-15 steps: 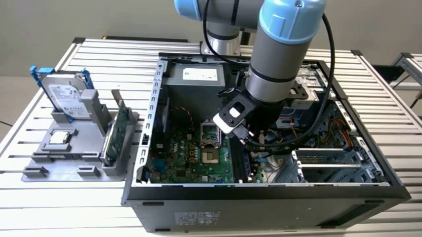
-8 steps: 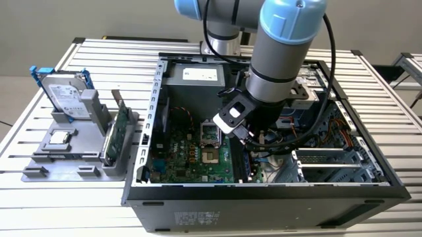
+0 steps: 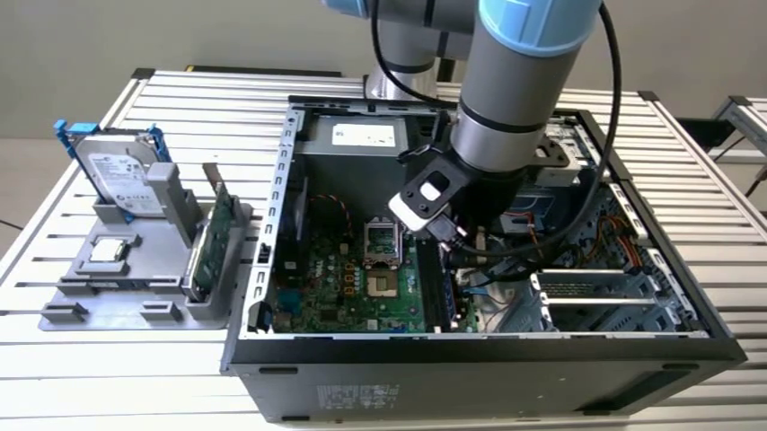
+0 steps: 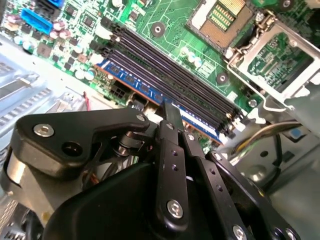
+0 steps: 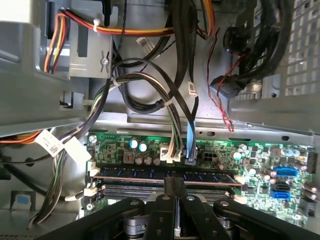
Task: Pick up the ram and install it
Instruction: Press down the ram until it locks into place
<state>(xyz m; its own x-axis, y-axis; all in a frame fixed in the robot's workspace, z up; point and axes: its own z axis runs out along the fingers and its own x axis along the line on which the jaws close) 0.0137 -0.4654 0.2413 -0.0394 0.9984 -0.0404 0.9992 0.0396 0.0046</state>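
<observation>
Item: ram [image 4: 150, 92], blue stick seated in outermost motherboard slot [image 4: 170, 75], fingers [image 4: 172, 117] clenched together pressing its top edge; best pressed straight down, evenly, until latches close.

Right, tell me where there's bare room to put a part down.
Bare slatted table in front of the grey holder, and more on the exterior view's right of the computer case. Crowded inside the case: the gripper sits at the ram, cables beside it.
</observation>
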